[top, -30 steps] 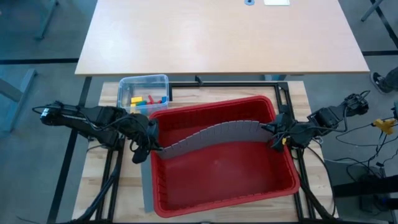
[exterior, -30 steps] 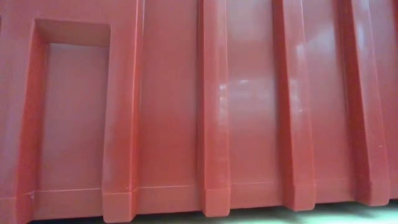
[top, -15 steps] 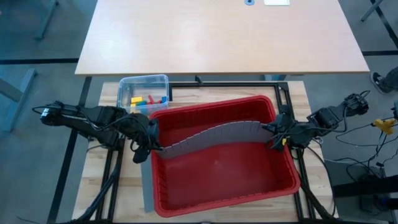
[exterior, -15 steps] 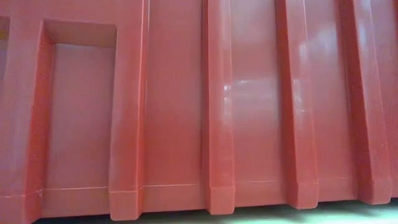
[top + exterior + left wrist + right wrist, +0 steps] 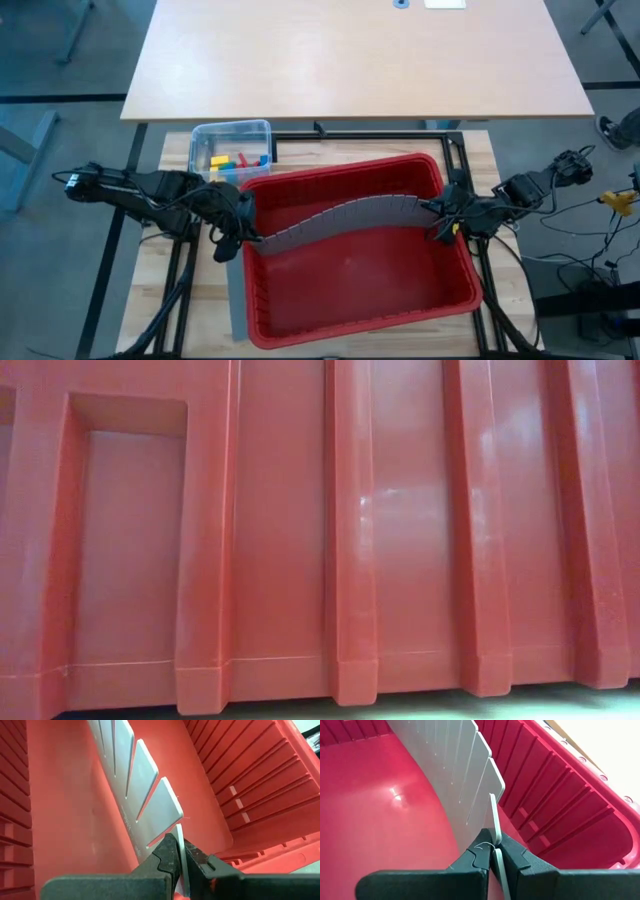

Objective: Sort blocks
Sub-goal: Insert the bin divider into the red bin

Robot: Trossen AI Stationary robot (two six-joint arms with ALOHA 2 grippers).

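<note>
A long grey slotted divider panel [image 5: 345, 217] spans the red bin [image 5: 400, 310] from left wall to right wall, bowed toward the far side. My left gripper [image 5: 246, 236] is shut on its left end; my right gripper [image 5: 440, 218] is shut on its right end. The blocks [image 5: 232, 160], yellow, red, green and blue, lie in a small clear tub [image 5: 205, 137] on the table behind the bin's far left corner. The low view shows only the bin's ribbed outer wall [image 5: 400, 540]. My left gripper pinches the panel's last tab at the left end [image 5: 178, 832] between its two fingers [image 5: 169, 852], edge-on, coming from the table's left. The panel stands on edge inside the bin and curves away from the fingers. My right gripper pinches the panel's last tab at the right end [image 5: 493, 817] between its two fingers [image 5: 481, 850], edge-on, coming from the table's right. The panel stands on edge and bends away toward the far wall.
The bin's inner walls carry vertical slots [image 5: 555, 810] on both sides. A wide light wooden table [image 5: 350, 60] lies beyond the work frame. Black frame bars [image 5: 180, 280] and cables [image 5: 590, 250] run beside the bin.
</note>
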